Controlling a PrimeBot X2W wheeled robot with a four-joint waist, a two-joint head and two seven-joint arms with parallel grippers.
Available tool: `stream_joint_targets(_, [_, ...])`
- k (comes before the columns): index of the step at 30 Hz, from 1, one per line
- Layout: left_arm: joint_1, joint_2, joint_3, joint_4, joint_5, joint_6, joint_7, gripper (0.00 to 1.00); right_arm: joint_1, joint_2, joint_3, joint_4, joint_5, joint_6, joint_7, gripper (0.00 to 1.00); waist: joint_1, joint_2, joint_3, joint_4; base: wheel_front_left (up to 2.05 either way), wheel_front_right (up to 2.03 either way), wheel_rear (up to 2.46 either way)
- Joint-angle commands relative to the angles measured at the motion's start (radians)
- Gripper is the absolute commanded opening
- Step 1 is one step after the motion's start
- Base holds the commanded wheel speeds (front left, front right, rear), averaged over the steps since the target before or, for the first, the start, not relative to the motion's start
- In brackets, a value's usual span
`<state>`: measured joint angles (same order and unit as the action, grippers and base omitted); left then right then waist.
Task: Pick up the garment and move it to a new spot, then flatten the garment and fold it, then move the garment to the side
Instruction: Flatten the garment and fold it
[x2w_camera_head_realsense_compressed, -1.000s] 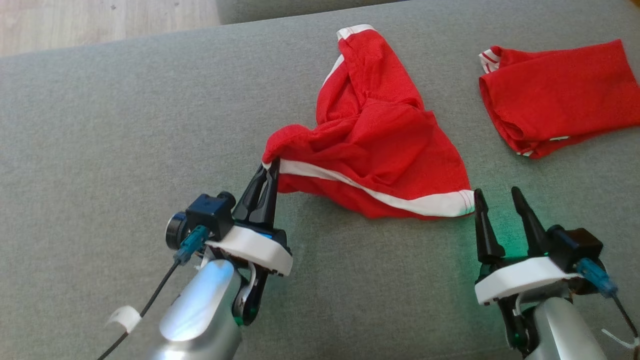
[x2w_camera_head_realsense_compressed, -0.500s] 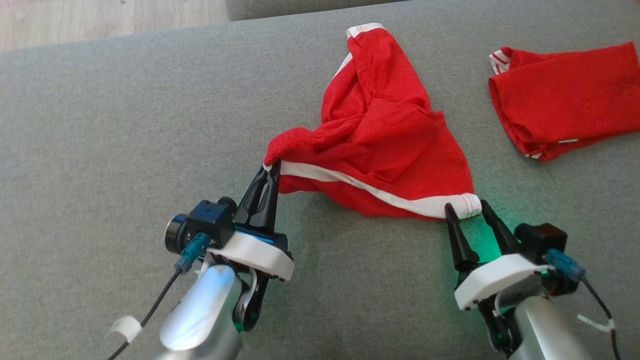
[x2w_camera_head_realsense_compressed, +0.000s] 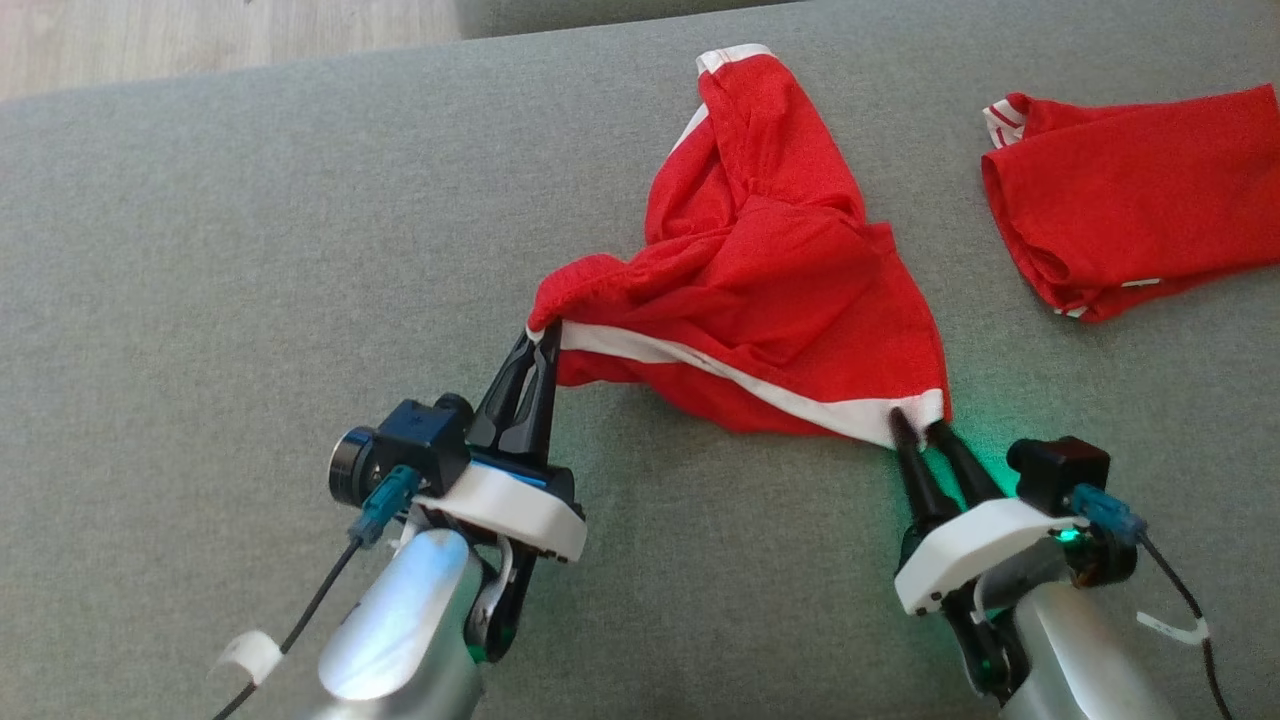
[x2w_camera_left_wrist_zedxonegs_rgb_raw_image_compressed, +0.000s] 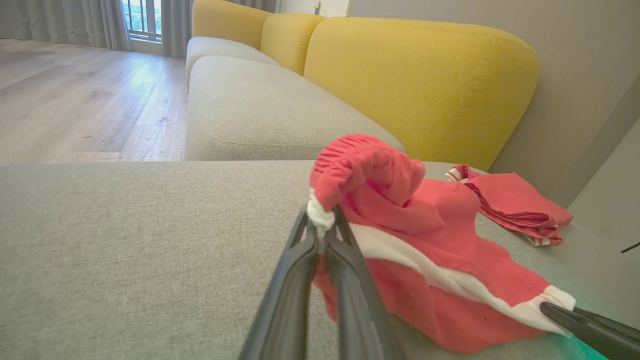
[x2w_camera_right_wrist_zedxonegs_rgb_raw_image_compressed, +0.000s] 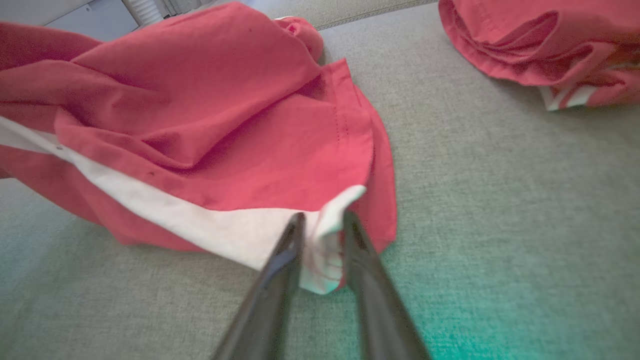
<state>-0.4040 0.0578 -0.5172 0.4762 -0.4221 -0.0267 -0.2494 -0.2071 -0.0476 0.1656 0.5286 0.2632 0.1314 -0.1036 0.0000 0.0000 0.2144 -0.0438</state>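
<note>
The garment (x2w_camera_head_realsense_compressed: 760, 290) is a red piece with a white band, lying crumpled on the grey sofa seat (x2w_camera_head_realsense_compressed: 250, 250). My left gripper (x2w_camera_head_realsense_compressed: 541, 330) is shut on the left end of its white band and holds that end lifted off the seat. In the left wrist view the pinched band end sits between the fingertips of the left gripper (x2w_camera_left_wrist_zedxonegs_rgb_raw_image_compressed: 320, 220), with the garment (x2w_camera_left_wrist_zedxonegs_rgb_raw_image_compressed: 400, 200) draped behind. My right gripper (x2w_camera_head_realsense_compressed: 915, 420) is at the band's right corner. In the right wrist view the right gripper (x2w_camera_right_wrist_zedxonegs_rgb_raw_image_compressed: 322, 220) has the white corner of the garment (x2w_camera_right_wrist_zedxonegs_rgb_raw_image_compressed: 200, 115) between its two fingers.
A second red garment (x2w_camera_head_realsense_compressed: 1130, 190) lies folded at the far right of the seat, apart from the first. Wooden floor (x2w_camera_head_realsense_compressed: 200, 40) runs past the seat's far edge. Yellow backrest cushions (x2w_camera_left_wrist_zedxonegs_rgb_raw_image_compressed: 415, 85) rise behind the seat in the left wrist view.
My right gripper has moved down and left to the band's right corner, and its fingers are closing from wide open onto it. The left gripper has kept its hold in place.
</note>
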Motion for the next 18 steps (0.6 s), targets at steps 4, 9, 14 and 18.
stream_joint_targets(4, [-0.018,0.02,0.037,-0.025,0.012,0.0,-0.012,0.0,-0.043,-0.003,0.02,-0.026,-0.001,-0.001,-0.02,0.0,0.0,0.0,-0.003,-0.005,0.0,0.0,0.0])
stream_joint_targets(9, [-0.018,0.033,0.047,-0.026,0.02,0.007,-0.012,0.0,-0.051,-0.003,-0.012,-0.058,-0.028,-0.001,-0.078,0.0,0.0,0.0,-0.011,-0.011,0.0,0.0,0.0])
stream_joint_targets(14, [-0.013,0.052,0.058,-0.028,0.029,0.015,-0.012,0.0,-0.039,-0.018,-0.041,-0.123,-0.053,-0.001,-0.118,0.0,0.0,0.0,-0.03,-0.016,0.0,0.0,0.0])
stream_joint_targets(18, [-0.011,0.067,0.061,-0.034,0.04,0.022,-0.012,0.0,-0.022,-0.032,-0.066,-0.188,-0.073,-0.001,-0.137,0.0,0.0,0.0,-0.047,-0.015,0.0,0.0,0.0])
